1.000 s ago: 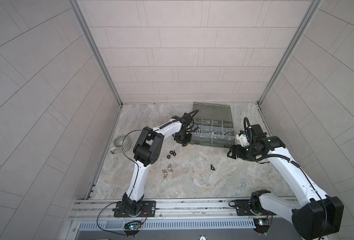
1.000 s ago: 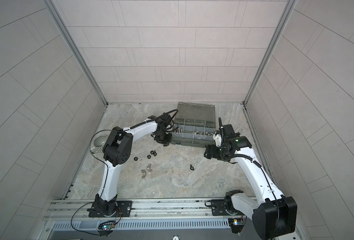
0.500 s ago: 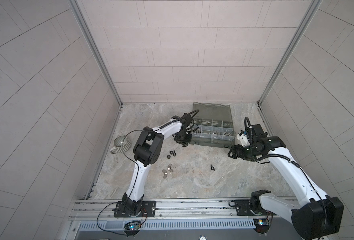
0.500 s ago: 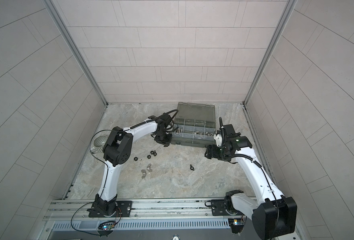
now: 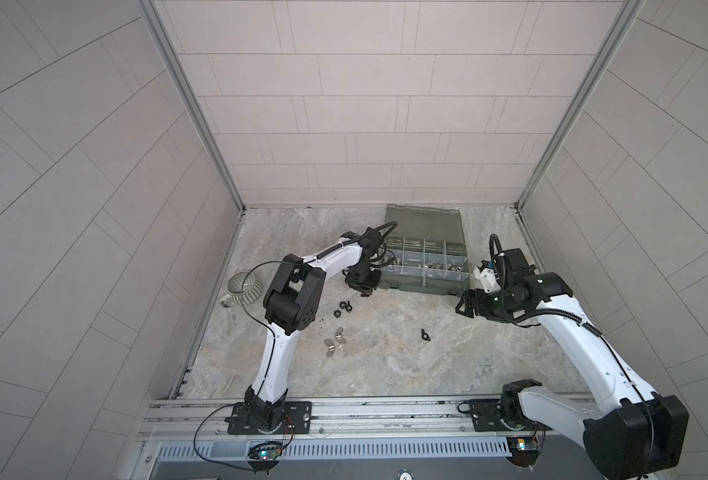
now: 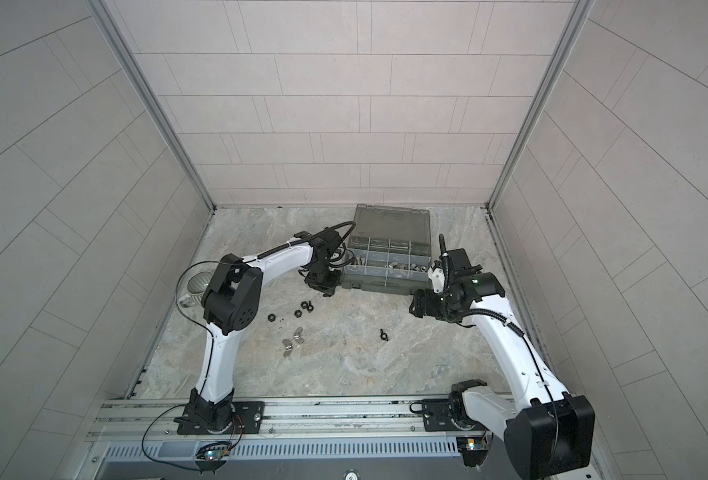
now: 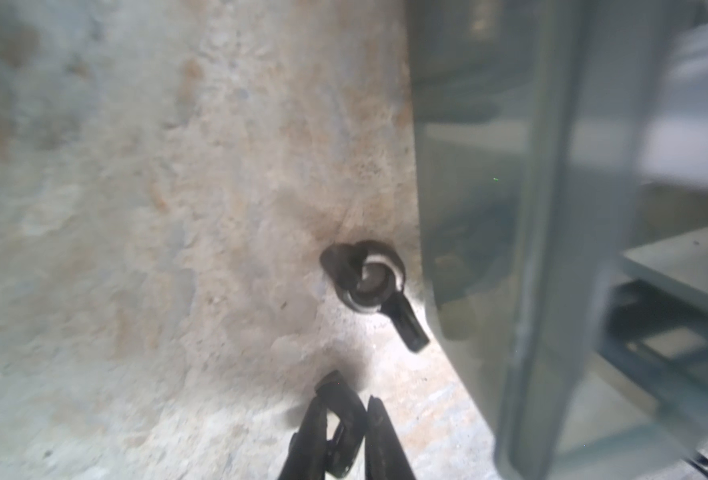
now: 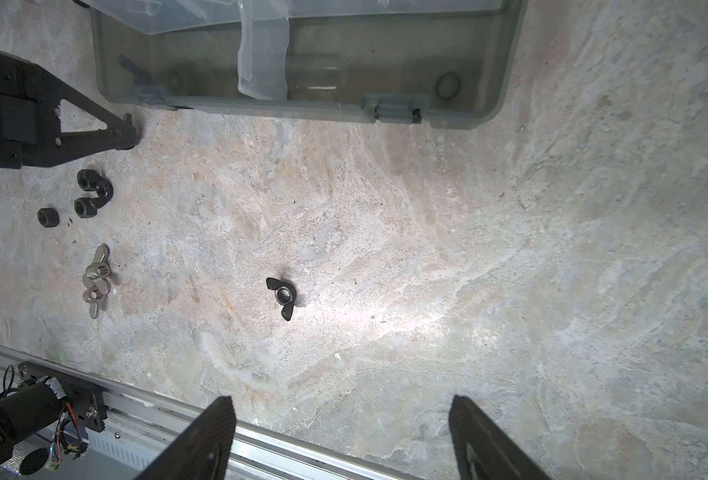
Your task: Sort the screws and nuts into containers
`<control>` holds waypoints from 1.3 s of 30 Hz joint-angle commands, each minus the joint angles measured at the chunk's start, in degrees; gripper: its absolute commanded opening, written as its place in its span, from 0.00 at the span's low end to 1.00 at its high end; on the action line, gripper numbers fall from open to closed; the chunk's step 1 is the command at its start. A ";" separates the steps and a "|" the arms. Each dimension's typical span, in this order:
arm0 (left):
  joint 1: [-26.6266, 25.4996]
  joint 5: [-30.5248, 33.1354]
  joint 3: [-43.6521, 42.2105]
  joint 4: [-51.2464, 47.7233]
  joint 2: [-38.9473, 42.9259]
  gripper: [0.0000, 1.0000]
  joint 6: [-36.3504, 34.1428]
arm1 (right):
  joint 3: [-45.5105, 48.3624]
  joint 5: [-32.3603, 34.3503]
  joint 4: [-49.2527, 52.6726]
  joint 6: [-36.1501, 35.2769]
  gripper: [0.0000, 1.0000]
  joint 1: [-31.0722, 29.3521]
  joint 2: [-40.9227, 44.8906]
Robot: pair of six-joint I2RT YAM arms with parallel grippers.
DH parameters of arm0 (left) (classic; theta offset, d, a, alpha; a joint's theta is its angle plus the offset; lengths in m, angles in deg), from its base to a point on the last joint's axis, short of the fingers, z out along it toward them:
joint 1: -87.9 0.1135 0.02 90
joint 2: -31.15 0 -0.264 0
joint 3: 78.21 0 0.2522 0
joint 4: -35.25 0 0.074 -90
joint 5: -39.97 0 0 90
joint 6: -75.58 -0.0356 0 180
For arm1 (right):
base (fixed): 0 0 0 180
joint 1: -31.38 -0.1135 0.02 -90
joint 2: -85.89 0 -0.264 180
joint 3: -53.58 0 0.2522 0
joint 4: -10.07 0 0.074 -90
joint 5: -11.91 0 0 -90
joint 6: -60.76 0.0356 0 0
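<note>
Left pincer point(image 7: 350, 390) is down at the floor, right beside the near left corner of the grey box point(image 5: 427, 286), and it's clenched tight. There's a small black piece point(image 7: 344, 428) nipped between its fingers point(image 7: 385, 440), too blurred to name. Just ahead of those tips, a black wing nut point(image 7: 368, 282) lies flat on the stone, almost against the box wall and clear of the grip.

Over to the right pincer point(image 8: 339, 401): spread wide, holding nothing, hanging above bare floor near the box's right front corner. A lone black wing nut point(image 8: 284, 296) sits out in front of it, well apart.

Nearer the left arm there's a cluster of black nuts point(image 8: 92, 191), with two silver wing nuts point(image 8: 97, 280) touching each other just past them. Silver pieces point(image 5: 420, 264) fill the box's compartments, too small to sort by eye.
</note>
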 commanded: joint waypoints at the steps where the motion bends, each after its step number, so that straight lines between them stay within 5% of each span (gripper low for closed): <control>1: -0.17 1.51 0.40 -3.22 3.89 0.07 -0.99 | -0.20 0.33 0.67 0.55 0.82 0.24 1.56; 12: -2.06 3.99 10.37 -9.17 4.17 0.07 -2.13 | -0.08 0.24 -0.29 0.86 0.82 0.23 1.99; 28: -4.96 -0.82 40.92 -14.21 -11.14 0.07 0.73 | -0.21 1.20 0.77 1.37 0.82 0.42 3.67; 39: -5.11 -3.47 42.64 -10.25 -13.67 0.07 2.93 | -2.30 2.83 3.21 0.66 0.82 0.80 3.16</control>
